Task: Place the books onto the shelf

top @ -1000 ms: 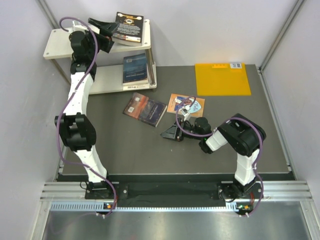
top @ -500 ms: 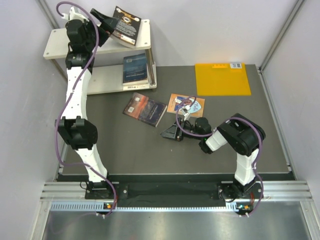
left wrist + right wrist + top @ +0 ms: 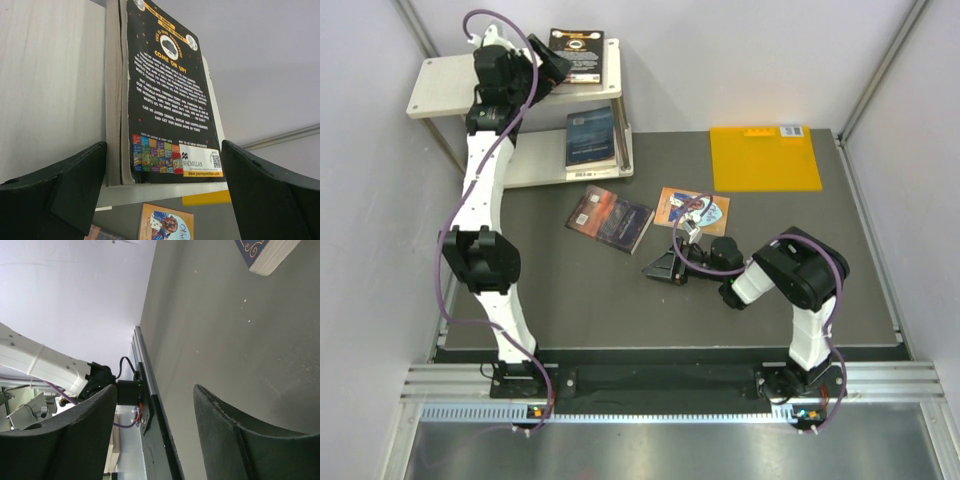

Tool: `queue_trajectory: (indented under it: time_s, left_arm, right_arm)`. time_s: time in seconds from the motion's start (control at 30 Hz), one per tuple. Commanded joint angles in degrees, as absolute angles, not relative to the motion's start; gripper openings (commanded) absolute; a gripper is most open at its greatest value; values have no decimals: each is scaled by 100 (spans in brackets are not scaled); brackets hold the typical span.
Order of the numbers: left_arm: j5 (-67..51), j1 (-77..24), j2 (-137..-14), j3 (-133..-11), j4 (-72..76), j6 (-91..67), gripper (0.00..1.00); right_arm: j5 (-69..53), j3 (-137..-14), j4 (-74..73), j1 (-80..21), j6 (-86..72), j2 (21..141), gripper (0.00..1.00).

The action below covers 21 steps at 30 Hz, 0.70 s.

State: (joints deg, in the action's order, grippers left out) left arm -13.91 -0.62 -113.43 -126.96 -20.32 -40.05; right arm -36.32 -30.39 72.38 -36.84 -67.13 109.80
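At 11 o'clock the left gripper (image 3: 550,68), fingers wide apart, faces the black book (image 3: 578,55) on the shelf's (image 3: 440,85) top board. The right gripper (image 3: 660,268), fingers apart and empty, sits mid-table, with the dark reddish book (image 3: 610,218) at its 11 o'clock and the orange-brown book (image 3: 692,210) at 12. The orange sheet (image 3: 765,158) lies at 1 o'clock.

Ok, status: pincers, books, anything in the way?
Left pincer open at black gold-ornamented paperback on white shelf top. Right pincer open, empty, above grey table. Dark reddish paperback, orange-brown paperback on table. Nothing blocking.

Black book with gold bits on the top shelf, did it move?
Yes. The black paperback with gold ornament was crooked; now it has turned to lie square with the cream-white top board of the shelf.
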Motion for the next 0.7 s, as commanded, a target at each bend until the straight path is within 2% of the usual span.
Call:
queue_trajectory:
  time_s: [0.0, 0.47, 0.67]
  left_arm:
    - [-1170, -237, -11206, -12999, -2083, -3377, 99]
    - [622, -413, -10890, -12929, -2408, -2743, 99]
    - [870, -422, -10548, -12429, -2022, -2426, 99]
  right_arm:
    - [-3700, -3032, 7840, -3647, -6724, 11066, 63]
    - [-3727, -2997, 7972, -3639, -6785, 11083, 63]
    - [-3735, -2988, 8016, -3639, -6812, 11101, 63]
